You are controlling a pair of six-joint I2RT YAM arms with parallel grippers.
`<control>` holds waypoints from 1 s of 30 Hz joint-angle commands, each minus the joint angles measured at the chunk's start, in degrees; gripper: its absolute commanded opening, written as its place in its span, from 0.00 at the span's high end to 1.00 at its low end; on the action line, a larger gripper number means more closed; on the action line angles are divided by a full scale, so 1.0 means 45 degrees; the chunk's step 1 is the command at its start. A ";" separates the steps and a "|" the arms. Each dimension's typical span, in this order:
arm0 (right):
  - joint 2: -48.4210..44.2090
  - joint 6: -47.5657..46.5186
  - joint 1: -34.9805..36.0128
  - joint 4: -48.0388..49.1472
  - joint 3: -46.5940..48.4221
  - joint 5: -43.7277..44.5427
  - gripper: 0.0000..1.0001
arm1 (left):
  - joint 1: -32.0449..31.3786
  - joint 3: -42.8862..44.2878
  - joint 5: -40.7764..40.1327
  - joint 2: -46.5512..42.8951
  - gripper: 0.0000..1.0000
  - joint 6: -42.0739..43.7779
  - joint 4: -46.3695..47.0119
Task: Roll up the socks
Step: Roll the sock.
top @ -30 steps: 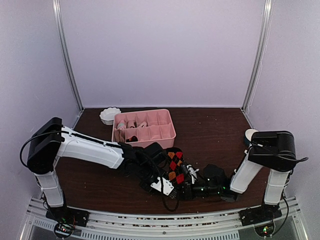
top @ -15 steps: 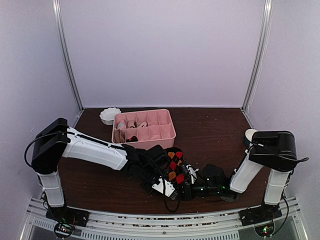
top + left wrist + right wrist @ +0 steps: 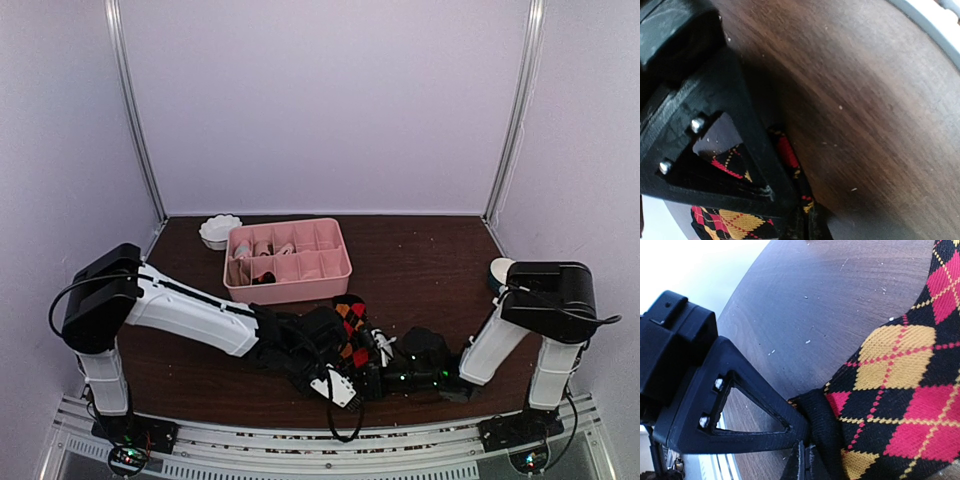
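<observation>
Dark wood table (image 3: 420, 260). The left arm (image 3: 190, 310) reaches in low from the near left and the right arm (image 3: 520, 320) lies low from the near right; they meet at near centre. Pink tray (image 3: 300, 283) sits far of centre with pale socks (image 3: 265, 248) in its compartments. Argyle sock (image 3: 350, 330) lies on the table just near of the tray, bunched between the two wrists. White bowl (image 3: 219, 230) is beside the tray's far left corner. Left gripper (image 3: 802, 222) has its fingers together, pinching sock fabric. Right gripper (image 3: 802, 460) has its fingers together, clamped on the sock's folded black edge.
</observation>
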 commanded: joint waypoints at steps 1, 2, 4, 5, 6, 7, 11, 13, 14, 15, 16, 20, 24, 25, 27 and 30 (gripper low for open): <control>0.0769 0.0047 -0.0226 -0.4725 -0.0665 0.1364 1.00 | 0.0080 0.0562 -0.0503 0.0716 1.00 -0.0332 -0.0944; 0.0581 0.0007 -0.0226 -0.4678 -0.0723 0.1440 1.00 | 0.0141 0.0679 -0.0445 0.0786 1.00 -0.0484 -0.1255; 0.0066 -0.0103 -0.0212 -0.4465 -0.0854 0.1560 1.00 | 0.0337 0.1007 -0.0161 0.0868 1.00 -0.0768 -0.1882; -0.0276 -0.0227 -0.0218 -0.4374 -0.0951 0.1677 0.98 | 0.0476 0.1257 0.0035 0.0940 1.00 -0.0920 -0.2357; -0.0651 -0.0364 -0.0228 -0.4360 -0.1034 0.1900 0.95 | 0.0697 0.1603 0.0343 0.1057 1.00 -0.1122 -0.2919; -0.1071 -0.0516 -0.0220 -0.4454 -0.1139 0.2060 0.92 | 0.0887 0.2017 0.0723 0.1181 1.00 -0.1316 -0.3592; -0.3065 -0.1214 -0.0225 -0.5396 -0.1442 0.3438 0.77 | 0.1623 0.3511 0.2508 0.1741 1.00 -0.1983 -0.6105; -0.4029 -0.1545 -0.0223 -0.6406 -0.1523 0.4189 0.72 | 0.1888 0.3885 0.3109 0.1850 1.00 -0.2264 -0.6697; -0.4472 -0.1720 -0.0229 -0.6702 -0.1550 0.4474 0.70 | 0.1959 0.3994 0.3332 0.1891 1.00 -0.2345 -0.6948; -0.4925 -0.1877 -0.0217 -0.6988 -0.1631 0.4764 0.70 | 0.2009 0.4076 0.3507 0.1969 1.00 -0.2399 -0.7167; -0.5339 -0.2003 -0.0228 -0.7199 -0.1695 0.5047 0.69 | 0.2035 0.4148 0.3638 0.2032 1.00 -0.2440 -0.7390; -0.6947 -0.2486 -0.0217 -0.8192 -0.1934 0.6183 0.66 | 0.2039 0.4520 0.4206 0.2283 1.00 -0.2681 -0.8112; -0.9104 -0.3021 0.0156 -0.8836 -0.2319 0.7886 0.46 | 0.2033 0.5237 0.4985 0.2730 1.00 -0.2796 -0.9123; -0.9696 -0.3214 0.0209 -0.9132 -0.2360 0.8325 0.09 | 0.2021 0.5386 0.5076 0.2823 1.00 -0.2739 -0.9297; -1.0873 -0.3406 0.0244 -0.9724 -0.2391 0.9056 0.00 | 0.2021 0.5654 0.5222 0.3001 1.00 -0.2699 -0.9560; -1.2081 -0.2647 0.0239 -1.0251 -0.2626 1.0316 0.00 | 0.2038 0.6054 0.5459 0.3265 1.00 -0.2575 -0.9965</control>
